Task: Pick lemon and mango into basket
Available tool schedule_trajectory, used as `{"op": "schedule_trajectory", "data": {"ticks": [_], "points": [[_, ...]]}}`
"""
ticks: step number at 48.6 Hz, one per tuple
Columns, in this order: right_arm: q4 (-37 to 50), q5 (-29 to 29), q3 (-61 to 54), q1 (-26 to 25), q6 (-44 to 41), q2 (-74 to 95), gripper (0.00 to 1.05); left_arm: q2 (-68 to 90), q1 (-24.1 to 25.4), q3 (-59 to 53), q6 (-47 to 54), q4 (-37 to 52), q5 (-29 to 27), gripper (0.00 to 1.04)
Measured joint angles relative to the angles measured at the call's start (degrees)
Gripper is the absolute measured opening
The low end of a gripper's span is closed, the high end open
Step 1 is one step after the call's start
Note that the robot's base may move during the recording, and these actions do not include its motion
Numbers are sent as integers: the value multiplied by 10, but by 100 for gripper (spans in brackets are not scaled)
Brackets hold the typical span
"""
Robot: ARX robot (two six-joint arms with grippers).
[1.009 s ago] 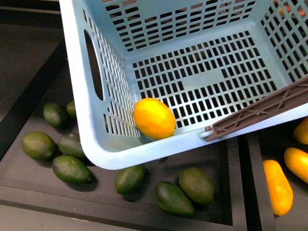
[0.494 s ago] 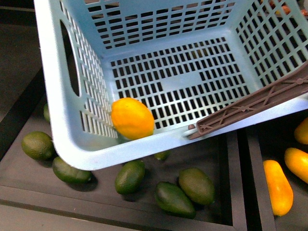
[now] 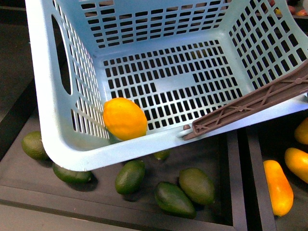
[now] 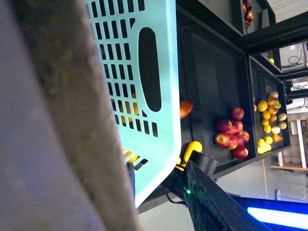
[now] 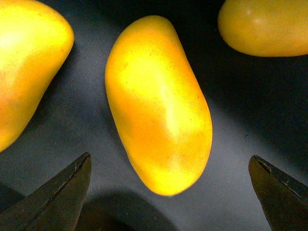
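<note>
The pale turquoise basket [image 3: 48, 120] hangs tilted over the avocado tray, its brown handle [image 3: 250, 108] lying across the near right rim. The lemon [image 3: 125, 119] rests inside in the low near-left corner. My left gripper [image 4: 131, 175] is shut on the basket, whose slotted wall [image 4: 159, 96] fills the left wrist view; the fingers are mostly hidden. In the right wrist view a mango [image 5: 159, 106] lies on the dark tray, its end between the spread fingers of my open right gripper [image 5: 171, 156], untouched. That mango tray shows at the front view's right edge [image 3: 277, 186].
Several dark green avocados [image 3: 196, 185] lie under and in front of the basket. More mangoes [image 5: 264, 26] flank the one under the gripper. Red apples [image 4: 231, 137] and other yellow fruit [image 4: 267, 115] sit in farther trays. A black divider [image 3: 243, 183] separates avocados from mangoes.
The basket has shifted left and nearer in the front view, covering more avocados. The lemon moved with it, staying in the low corner.
</note>
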Motion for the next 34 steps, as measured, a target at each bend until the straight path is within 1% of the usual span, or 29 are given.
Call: {"op": "schedule_trajectory", "data": {"ticks": [12, 25, 31, 32, 34], "points": [[-1, 13, 59, 27, 62, 61, 96, 0, 0, 0, 0, 0, 5, 31], [3, 22, 87, 41, 101, 96, 96, 0, 0, 0, 0, 0, 6, 31], [21, 37, 96, 54, 142, 113, 96, 0, 0, 0, 0, 0, 4, 31], [21, 38, 96, 54, 146, 114, 96, 0, 0, 0, 0, 0, 4, 31], [24, 40, 97, 56, 153, 116, 91, 0, 0, 0, 0, 0, 2, 31]]}}
